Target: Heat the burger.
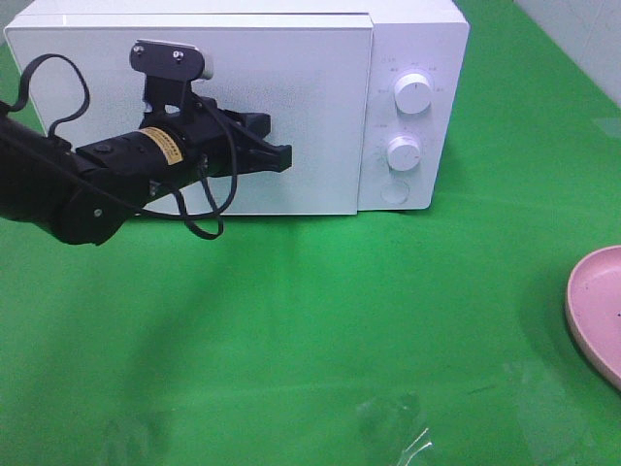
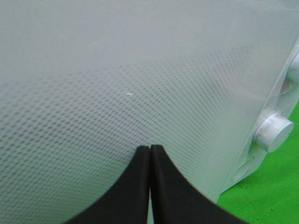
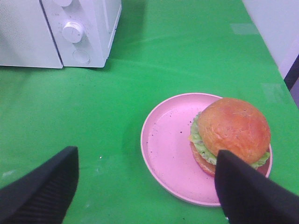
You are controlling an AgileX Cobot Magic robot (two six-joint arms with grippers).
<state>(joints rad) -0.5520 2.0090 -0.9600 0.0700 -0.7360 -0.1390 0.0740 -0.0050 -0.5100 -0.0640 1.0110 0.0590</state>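
At the far left of the exterior high view, the left arm (image 1: 58, 189) is reaching in over the green table (image 1: 310, 330), its cable looping below it. The left gripper (image 1: 283, 155) is pointing at the closed door (image 1: 291, 97) of the white microwave (image 1: 417, 39), and its jaws are pressed together with nothing between them. In the left wrist view the two black fingertips (image 2: 140, 161) are meeting edge to edge just before the dotted door panel; contact with the door cannot be confirmed.

Moving right, the door's right edge is running beside the control panel, which is carrying an upper knob (image 1: 414, 94), a lower knob (image 1: 404, 152) and a round button (image 1: 395, 190) under them. The microwave's front edge is sitting on the table, and a broad stretch of bare green cloth is lying open in front of it, from the arm across to the plate.

At the right edge of the exterior view, a pink plate (image 1: 594, 311) is showing only in part, cut off by the frame. In the right wrist view the plate (image 3: 168, 144) is lying well apart from the microwave. The burger (image 3: 232, 131) is sitting on the plate, against the rim farther from the microwave, upright, lettuce showing under the bun.

The right gripper (image 3: 145, 186) is hovering above the plate's near rim. Its jaws are spread wide and holding nothing; one finger (image 3: 42, 189) is over bare cloth, the other just beside the burger.
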